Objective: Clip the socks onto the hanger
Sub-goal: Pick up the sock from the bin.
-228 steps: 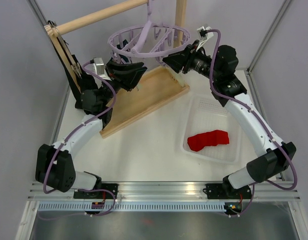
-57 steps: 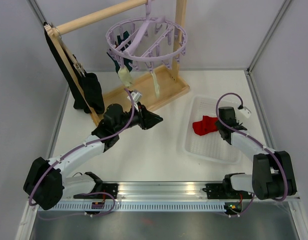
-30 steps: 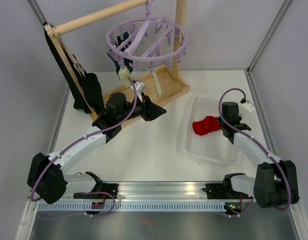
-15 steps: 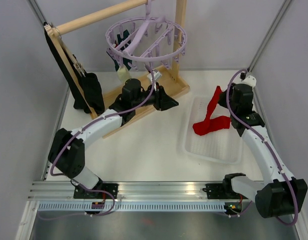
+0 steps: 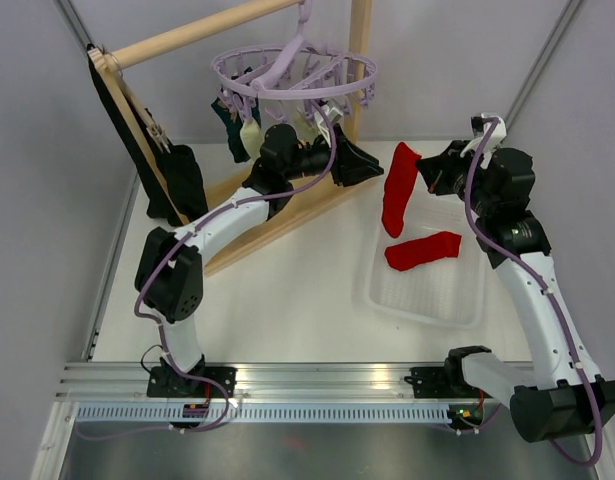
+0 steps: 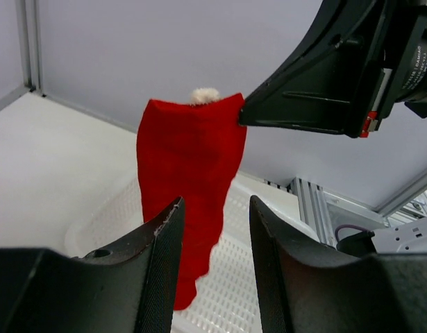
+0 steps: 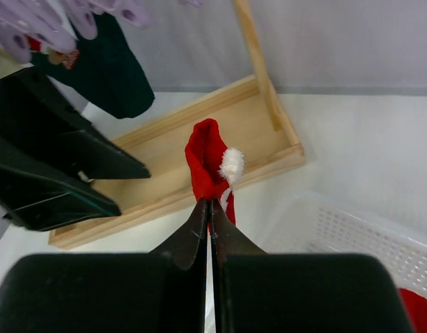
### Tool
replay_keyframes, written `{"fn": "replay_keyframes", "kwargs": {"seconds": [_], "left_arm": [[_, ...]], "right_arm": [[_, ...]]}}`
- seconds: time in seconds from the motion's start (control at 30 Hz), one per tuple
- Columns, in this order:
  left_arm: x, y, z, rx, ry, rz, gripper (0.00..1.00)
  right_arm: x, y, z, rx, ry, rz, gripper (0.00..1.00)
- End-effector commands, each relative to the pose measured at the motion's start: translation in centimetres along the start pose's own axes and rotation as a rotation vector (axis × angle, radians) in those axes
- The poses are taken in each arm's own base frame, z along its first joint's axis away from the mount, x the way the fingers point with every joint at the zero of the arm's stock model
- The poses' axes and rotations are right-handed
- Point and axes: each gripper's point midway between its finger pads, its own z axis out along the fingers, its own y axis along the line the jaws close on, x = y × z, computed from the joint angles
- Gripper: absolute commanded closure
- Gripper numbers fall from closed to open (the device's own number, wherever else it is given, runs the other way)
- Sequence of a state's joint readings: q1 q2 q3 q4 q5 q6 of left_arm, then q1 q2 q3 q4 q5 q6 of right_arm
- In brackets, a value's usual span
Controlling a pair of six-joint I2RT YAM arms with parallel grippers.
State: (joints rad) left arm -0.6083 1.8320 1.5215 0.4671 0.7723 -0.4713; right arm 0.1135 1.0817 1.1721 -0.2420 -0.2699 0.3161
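Note:
My right gripper [image 5: 420, 166] [image 7: 210, 202] is shut on the top of a red sock [image 5: 396, 198] [image 7: 205, 161] with a white pompom; the sock hangs above the tray's far left edge. A second red sock [image 5: 423, 249] lies in the white tray [image 5: 457, 300]. My left gripper [image 5: 377, 168] [image 6: 213, 232] stands open just left of the hanging red sock [image 6: 189, 163], jaws pointing at it and apart from it. The lavender hanger [image 5: 292, 75] hangs behind, with a dark teal sock [image 5: 230, 125] [image 7: 116, 76] and a cream sock [image 5: 251, 137] clipped on.
The wooden rack's base [image 5: 287, 205] [image 7: 220, 132] lies under the hanger, its post [image 5: 360, 40] at the back. A long black cloth [image 5: 182, 185] hangs at the left end of the rack. The tray's rim [image 7: 338, 222] is below my right gripper.
My right gripper has lifted one red sock out of the tray, up and leftward. My left arm has swung back and right toward it, jaws wider.

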Motion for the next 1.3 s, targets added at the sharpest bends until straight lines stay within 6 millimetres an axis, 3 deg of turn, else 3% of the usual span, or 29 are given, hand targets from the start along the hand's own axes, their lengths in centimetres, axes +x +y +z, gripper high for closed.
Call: {"fn": "replay_keyframes", "kwargs": {"seconds": [0.0, 0.27, 0.43, 0.63, 1.27], "left_arm": [[-4.3, 0.2, 0.1, 0.06, -0.112, 0.044, 0.52], [-5.3, 0.6, -0.1, 0.101, -0.166, 0.05, 0.5], [-5.3, -0.2, -0.6, 0.128, -0.2, 0.047, 0.5], [-3.8, -0.7, -1.1, 0.163, -0.211, -0.012, 0.5], [-3.4, -3.3, -1.7, 0.213, -0.244, -0.021, 0.5]], "right_arm": [[-2.8, 3.3, -1.2, -0.146, -0.054, -0.045, 1.0], [-4.1, 5.9, -2.0, -0.264, -0.07, -0.008, 1.0], [-3.7, 6.4, -2.4, -0.294, -0.059, 0.005, 1.0], [-3.5, 7.0, -2.8, -0.324, -0.052, 0.02, 1.0], [-2.3, 8.1, -3.7, -0.392, -0.019, 0.058, 1.0]]}}
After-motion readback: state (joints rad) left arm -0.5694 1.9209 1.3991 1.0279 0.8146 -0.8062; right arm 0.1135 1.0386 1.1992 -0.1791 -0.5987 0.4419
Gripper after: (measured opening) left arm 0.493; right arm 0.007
